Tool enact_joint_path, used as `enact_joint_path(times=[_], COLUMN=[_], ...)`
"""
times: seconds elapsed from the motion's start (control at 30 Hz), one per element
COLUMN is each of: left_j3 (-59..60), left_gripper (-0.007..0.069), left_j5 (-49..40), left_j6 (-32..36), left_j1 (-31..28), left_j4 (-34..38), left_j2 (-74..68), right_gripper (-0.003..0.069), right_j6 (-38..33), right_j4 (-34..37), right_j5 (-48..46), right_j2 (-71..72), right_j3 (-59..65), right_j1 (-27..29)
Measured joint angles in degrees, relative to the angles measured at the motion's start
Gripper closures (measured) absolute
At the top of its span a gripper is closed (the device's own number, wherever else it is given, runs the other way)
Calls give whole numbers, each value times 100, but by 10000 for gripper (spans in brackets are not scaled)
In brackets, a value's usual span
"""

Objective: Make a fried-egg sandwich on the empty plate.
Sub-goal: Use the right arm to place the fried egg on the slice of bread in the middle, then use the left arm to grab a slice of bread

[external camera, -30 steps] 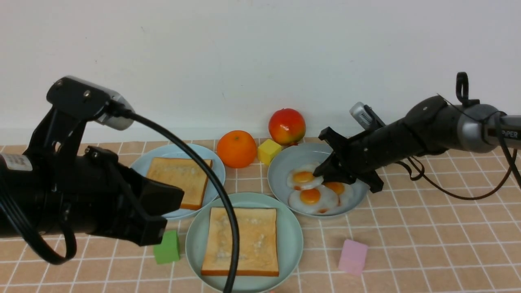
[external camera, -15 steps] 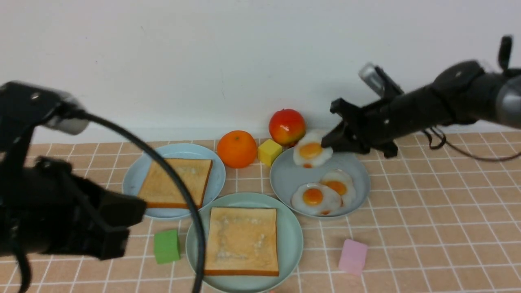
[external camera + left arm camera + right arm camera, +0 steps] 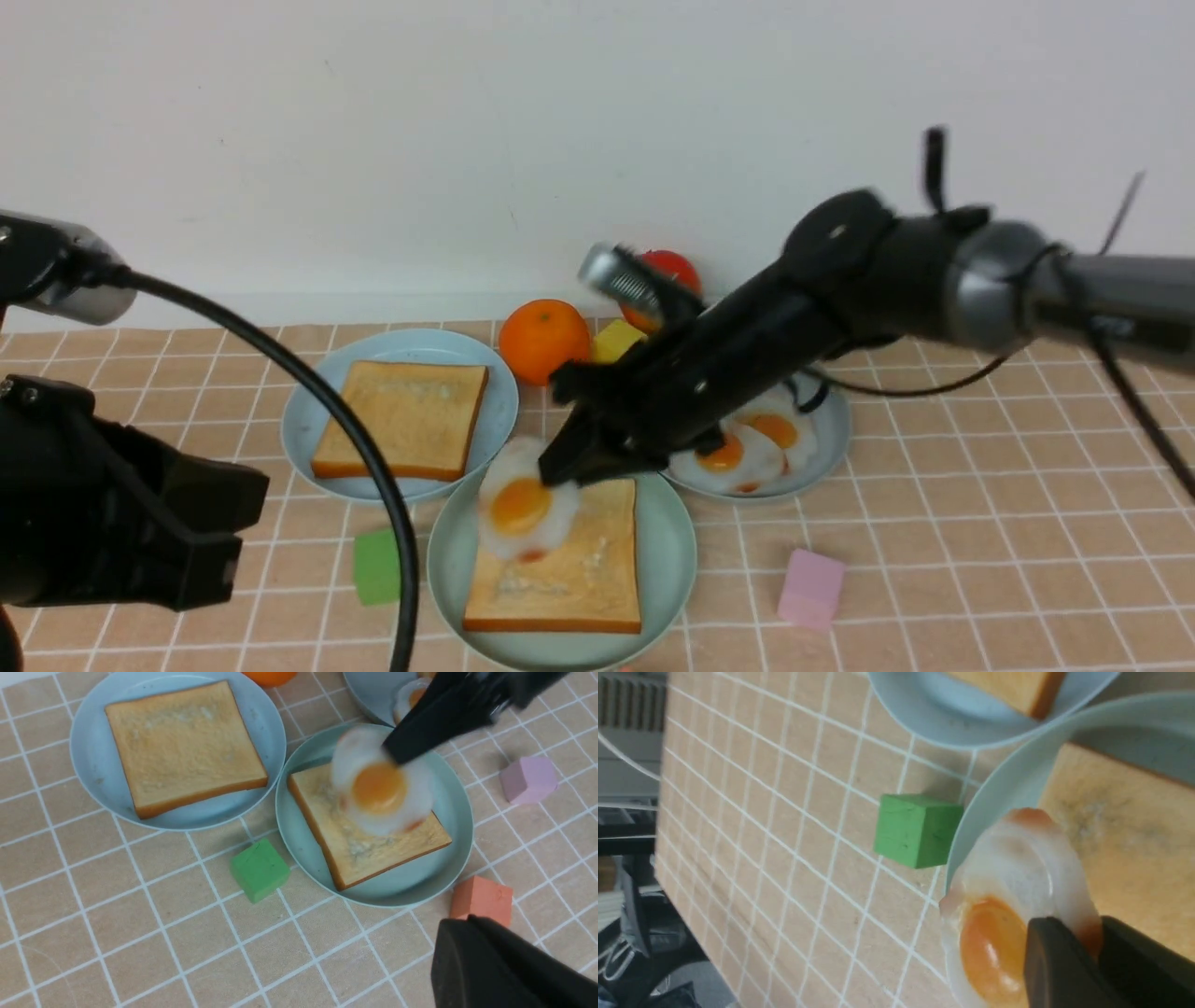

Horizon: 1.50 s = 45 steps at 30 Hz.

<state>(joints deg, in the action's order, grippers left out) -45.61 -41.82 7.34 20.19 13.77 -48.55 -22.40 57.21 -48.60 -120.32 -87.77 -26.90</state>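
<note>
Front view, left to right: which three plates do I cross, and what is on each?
Sky-blue plate with a toast slice → mint-green plate with the other toast, the right gripper holding a fried egg over it → grey-blue dish with two more eggs.
</note>
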Motion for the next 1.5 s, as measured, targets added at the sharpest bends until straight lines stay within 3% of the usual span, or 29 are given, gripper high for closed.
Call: enact_joint_path(times=[0.27, 0.37, 0.6, 0.7, 0.87, 1.0, 1.3, 1.4, 1.5], left_j3=[0, 0, 0, 0, 0, -306, -1933, -2241, -2659], left_gripper=[633, 629, 627, 626, 622, 622, 608, 579, 502], left_j5=[0, 0, 10, 176, 743, 935, 93, 171, 320], left_j6=[-4, -4, -4, -16, -426, -1286, -1563, -1567, -1540], left_j1=[0, 0, 0, 0, 0, -225, -1423, -1585, -1610], left_j4=[0, 0, -20, -20, -39, -315, 53, 183, 141], left_j2=[0, 0, -5, -105, -665, -1762, -3935, -4458, -5147], right_gripper=[542, 484, 253, 211, 206, 263, 658, 672, 672], right_j6=[261, 294, 305, 290, 238, 283, 160, 13, -104], right_j4=[-126, -325, -1173, -1750, -2680, -3221, -3062, -3060, -3060], right_j5=[319, 458, 570, 488, -129, -869, -588, -403, -277], right_j2=[-323, -317, 208, 772, 1695, 2559, 4657, 5118, 5555], right_j3=[11, 11, 11, 11, 11, 52, 1615, 2247, 2816], right_j1=[-56, -56, 31, 87, 111, 111, 111, 111, 111])
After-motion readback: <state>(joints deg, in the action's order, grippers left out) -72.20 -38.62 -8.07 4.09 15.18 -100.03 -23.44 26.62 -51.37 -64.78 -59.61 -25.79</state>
